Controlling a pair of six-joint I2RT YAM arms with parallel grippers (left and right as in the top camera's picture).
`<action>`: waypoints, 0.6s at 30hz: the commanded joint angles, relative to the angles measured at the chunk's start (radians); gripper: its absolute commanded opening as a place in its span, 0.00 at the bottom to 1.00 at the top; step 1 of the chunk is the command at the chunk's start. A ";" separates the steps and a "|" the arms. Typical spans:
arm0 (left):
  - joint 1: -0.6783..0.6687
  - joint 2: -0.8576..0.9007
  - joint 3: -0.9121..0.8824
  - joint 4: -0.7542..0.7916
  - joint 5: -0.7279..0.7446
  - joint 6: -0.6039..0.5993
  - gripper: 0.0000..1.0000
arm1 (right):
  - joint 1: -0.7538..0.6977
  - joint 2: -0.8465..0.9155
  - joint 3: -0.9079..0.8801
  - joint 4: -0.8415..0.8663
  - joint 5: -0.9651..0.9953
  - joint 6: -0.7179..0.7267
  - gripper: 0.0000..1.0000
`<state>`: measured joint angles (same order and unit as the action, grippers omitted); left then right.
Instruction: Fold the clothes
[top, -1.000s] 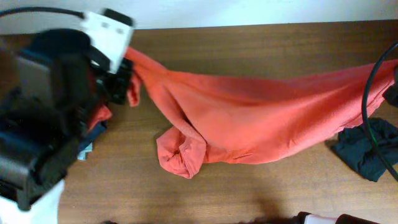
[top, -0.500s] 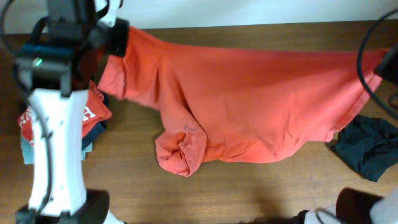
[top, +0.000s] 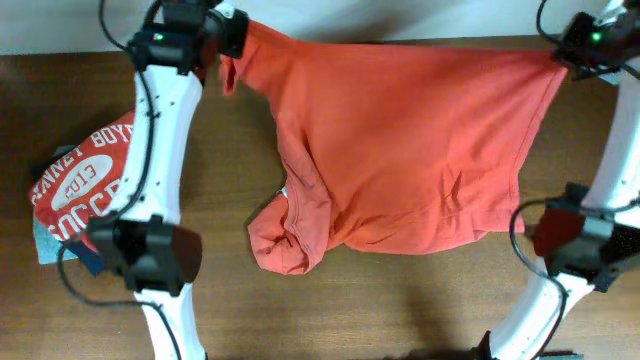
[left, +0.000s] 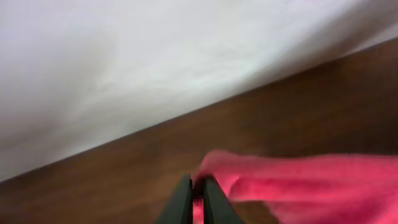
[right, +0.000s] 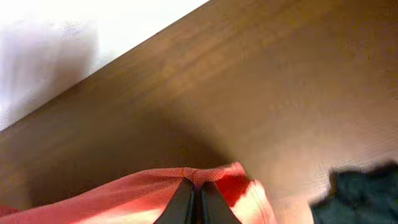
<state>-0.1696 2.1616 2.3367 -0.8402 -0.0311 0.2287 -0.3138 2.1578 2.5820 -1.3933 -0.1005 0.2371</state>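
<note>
- The orange-red shirt (top: 400, 150) is stretched wide across the far half of the wooden table (top: 400, 310). Its lower edge sags, and one lower corner lies bunched into a rumpled roll.
- The left gripper (top: 232, 32) is at the shirt's far left corner. In the left wrist view its fingers (left: 181, 198) are pressed together on a fold of the red cloth (left: 298, 180).
- The right gripper (top: 560, 58) is at the shirt's far right corner, its jaws closed on the hem (right: 124, 193).
- A red tee (top: 80, 185) with white "SOCCER" print lies left of the shirt, on top of a pale blue piece (top: 45, 245).
- A dark garment (right: 357, 193) shows just right of the shirt's pinched corner in the right wrist view.
- A white wall (left: 124, 62) rises just beyond the shirt's far edge.
</note>
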 joint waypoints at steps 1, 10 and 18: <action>-0.001 0.084 0.014 0.051 0.062 -0.021 0.17 | -0.006 0.066 -0.001 0.061 0.027 0.004 0.14; 0.001 0.102 0.038 0.081 -0.023 -0.032 0.56 | -0.017 0.103 0.000 0.129 0.027 -0.049 0.50; -0.012 -0.018 0.074 -0.157 -0.022 0.063 0.55 | -0.042 -0.024 0.001 -0.018 0.027 -0.084 0.51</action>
<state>-0.1719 2.2601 2.3707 -0.9565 -0.0414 0.2356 -0.3443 2.2585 2.5801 -1.3853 -0.0868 0.1802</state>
